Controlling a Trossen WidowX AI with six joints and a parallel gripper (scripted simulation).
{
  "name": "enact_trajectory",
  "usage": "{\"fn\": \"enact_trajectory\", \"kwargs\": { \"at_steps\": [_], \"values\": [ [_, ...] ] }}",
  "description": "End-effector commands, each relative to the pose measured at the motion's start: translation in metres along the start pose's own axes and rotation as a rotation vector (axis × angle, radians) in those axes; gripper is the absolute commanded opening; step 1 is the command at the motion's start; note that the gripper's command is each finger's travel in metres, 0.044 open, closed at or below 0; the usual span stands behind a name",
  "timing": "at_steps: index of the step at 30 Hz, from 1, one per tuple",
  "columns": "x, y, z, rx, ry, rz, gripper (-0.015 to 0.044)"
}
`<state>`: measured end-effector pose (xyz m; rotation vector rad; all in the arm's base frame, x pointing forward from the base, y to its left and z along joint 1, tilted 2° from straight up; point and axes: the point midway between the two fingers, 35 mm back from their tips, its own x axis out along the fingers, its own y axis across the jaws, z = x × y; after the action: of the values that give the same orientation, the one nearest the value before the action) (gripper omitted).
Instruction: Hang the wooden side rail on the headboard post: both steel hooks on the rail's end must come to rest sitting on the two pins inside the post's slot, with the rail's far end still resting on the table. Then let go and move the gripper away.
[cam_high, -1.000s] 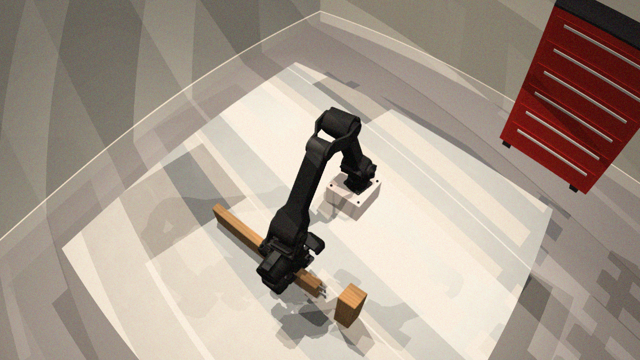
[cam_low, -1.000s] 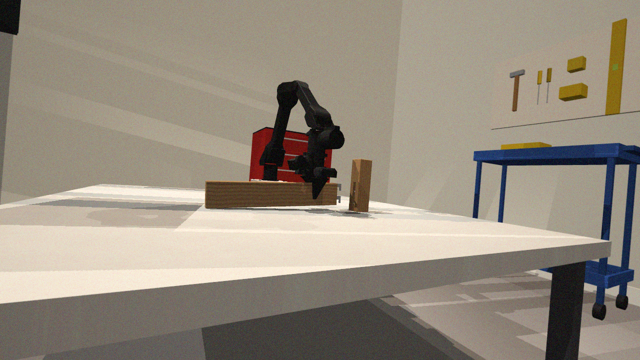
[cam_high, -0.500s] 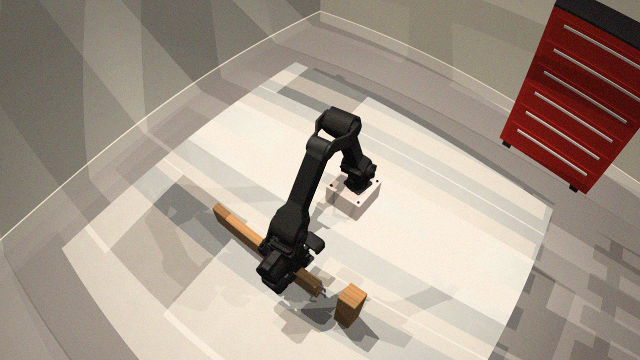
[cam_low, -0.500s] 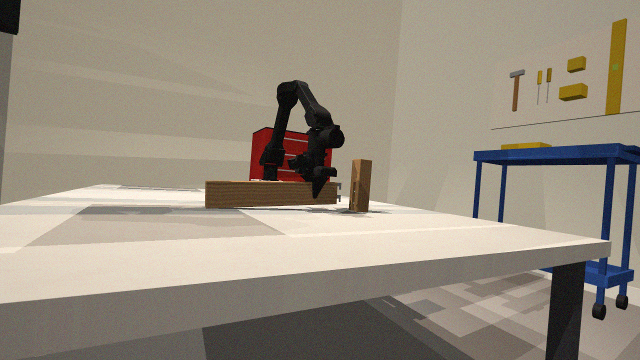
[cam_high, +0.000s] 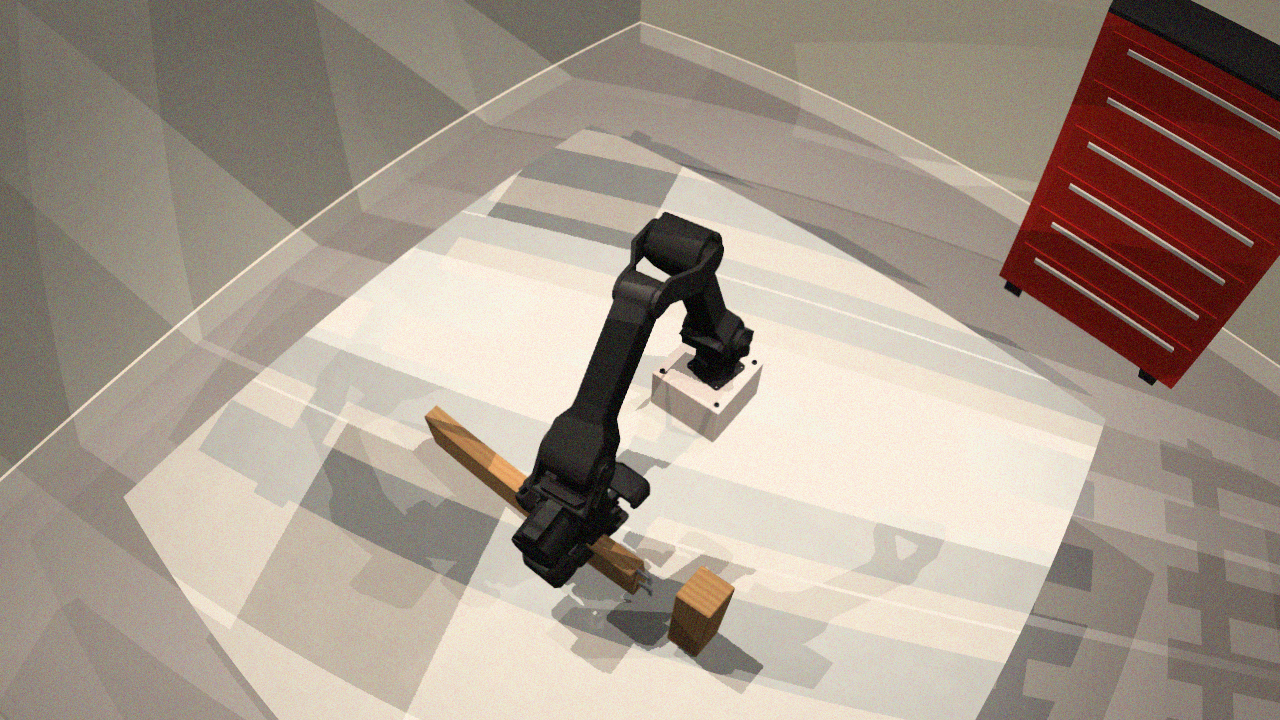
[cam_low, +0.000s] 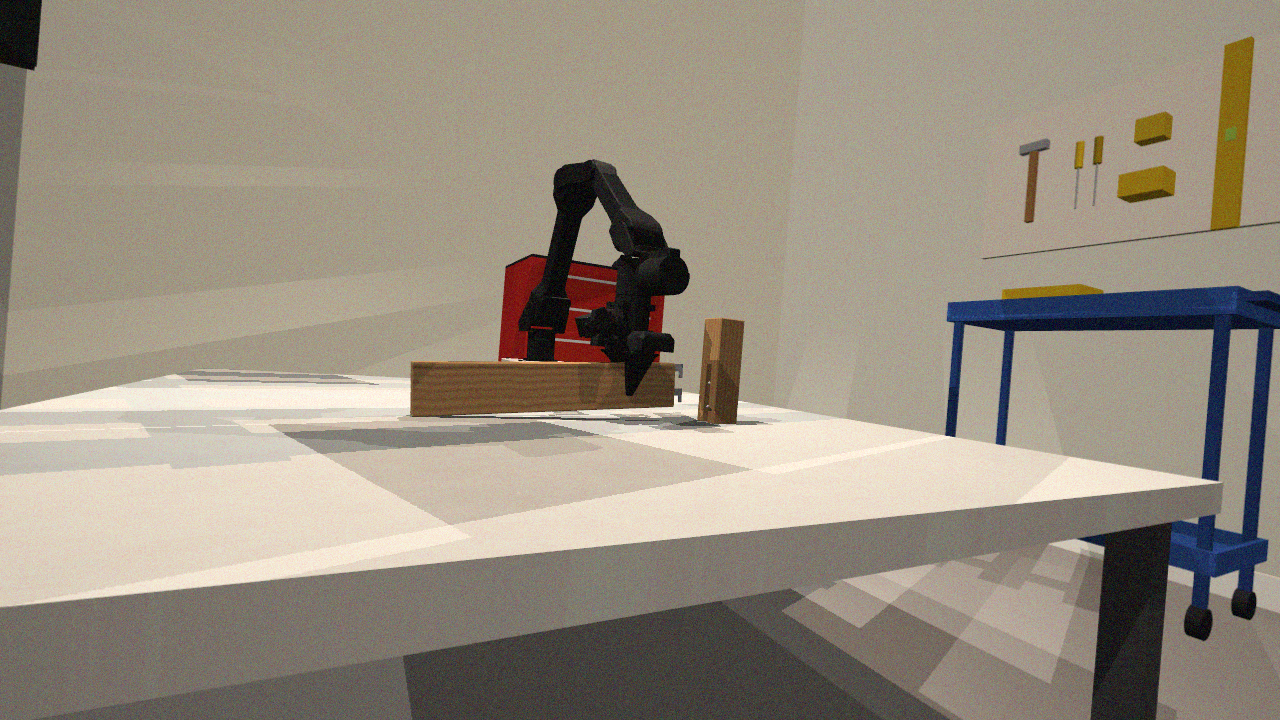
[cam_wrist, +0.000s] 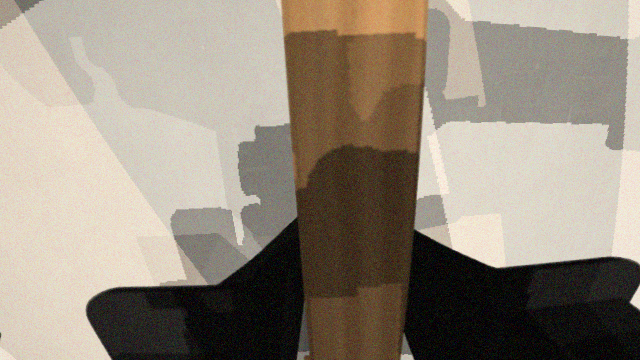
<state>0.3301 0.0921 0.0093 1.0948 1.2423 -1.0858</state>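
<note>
The wooden side rail (cam_high: 474, 454) (cam_low: 501, 386) (cam_wrist: 357, 100) has its far end on the table at the left; its hook end is raised slightly. My gripper (cam_low: 631, 380) (cam_wrist: 339, 221) is shut on the rail near the hook end, one finger on each side in the wrist view. Two steel hooks (cam_high: 646, 582) (cam_low: 678, 382) stick out of the rail's end, short of the headboard post (cam_high: 700, 610) (cam_low: 721, 371), with a gap between. The post stands upright. Its slot shows faintly in the exterior view; the pins are hard to make out.
The arm's white base block (cam_high: 707, 402) stands behind the rail on the white table (cam_high: 850, 429) (cam_low: 805, 501). A red drawer cabinet (cam_high: 1145, 188) (cam_low: 519, 308) and a blue cart (cam_low: 1100, 308) stand beyond the table.
</note>
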Motion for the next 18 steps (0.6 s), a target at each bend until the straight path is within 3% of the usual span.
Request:
{"fn": "enact_trajectory", "kwargs": {
  "at_steps": [1,18],
  "values": [
    [-0.0044,0.0035,-0.0004,0.007,-0.002,0.015,0.0000],
    [-0.0026,0.0055,-0.0023,0.007,-0.002,0.015,0.0000]
  ]
}}
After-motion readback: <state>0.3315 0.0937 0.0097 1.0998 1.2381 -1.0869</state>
